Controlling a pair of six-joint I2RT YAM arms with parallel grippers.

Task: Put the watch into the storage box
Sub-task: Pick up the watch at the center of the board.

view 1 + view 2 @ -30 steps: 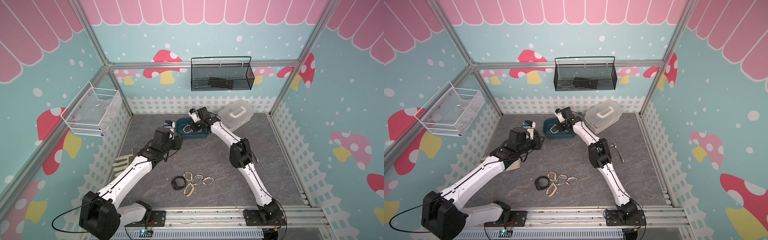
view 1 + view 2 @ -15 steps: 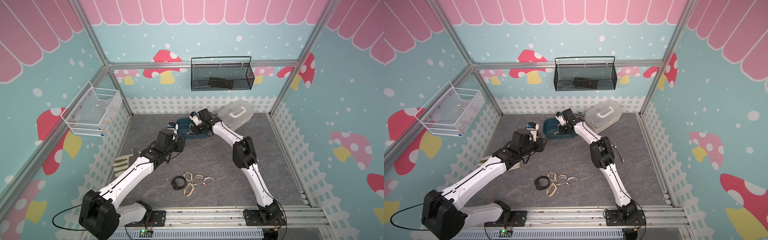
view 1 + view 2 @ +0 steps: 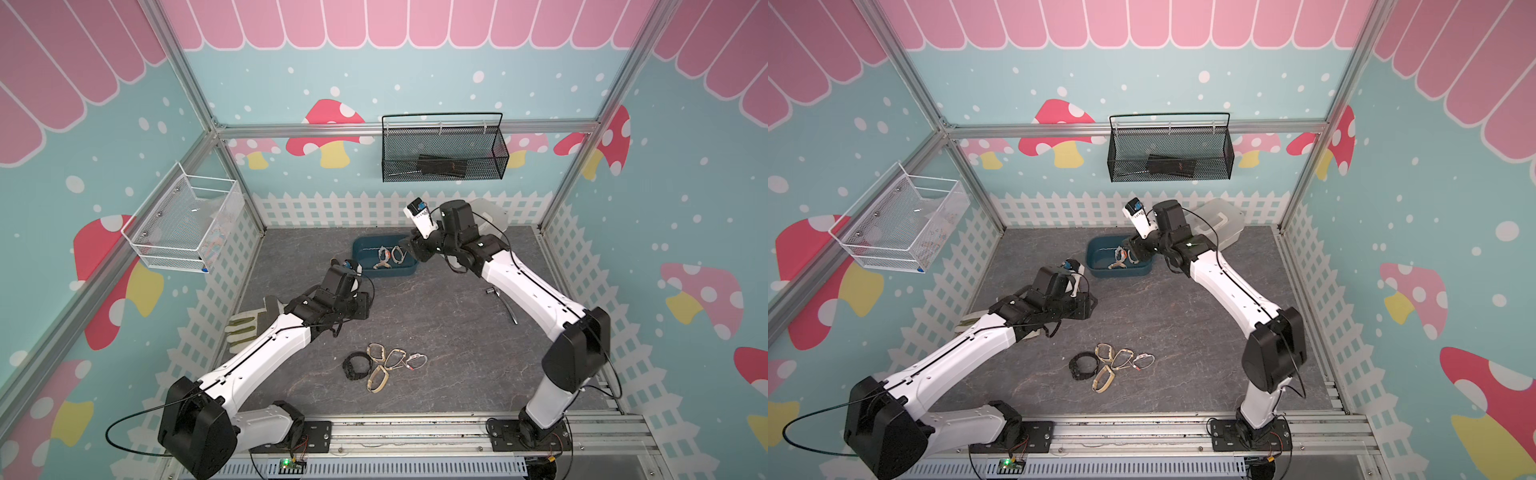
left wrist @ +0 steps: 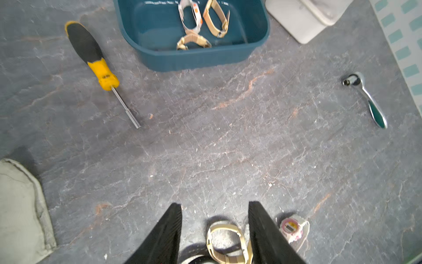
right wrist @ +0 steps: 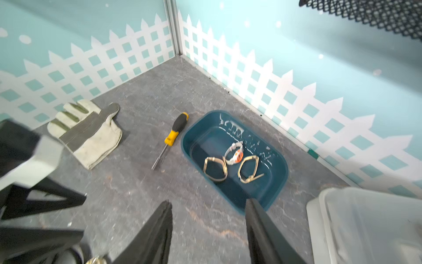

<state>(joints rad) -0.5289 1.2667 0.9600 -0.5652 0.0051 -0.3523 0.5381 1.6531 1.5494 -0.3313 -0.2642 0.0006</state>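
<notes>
The storage box (image 3: 384, 272) (image 5: 277, 182) is a dark teal bin at the back of the floor. Three watches (image 5: 235, 154) lie inside it, one white and orange and two gold. Several more watches (image 3: 376, 353) lie in a cluster near the front, among them a black one (image 3: 356, 366). My left gripper (image 4: 214, 205) hangs open and empty above this cluster, with a gold watch (image 4: 222, 226) below the gap and a pink-faced watch (image 4: 292, 228) beside one finger. My right gripper (image 5: 209, 202) (image 3: 409, 249) is open and empty beside the box's right end.
A yellow and black screwdriver (image 4: 98, 64) lies left of the box, and a work glove (image 3: 249, 324) by the left wall. A ratchet wrench (image 3: 505, 305) lies to the right. A white translucent case (image 3: 1221, 220) stands behind the right arm. A black mesh basket (image 3: 442, 153) and a white wire basket (image 3: 183, 224) hang on the walls.
My right gripper has opened and drawn back from over the box toward its right end. My left arm has moved from beside the box toward the front cluster of watches.
</notes>
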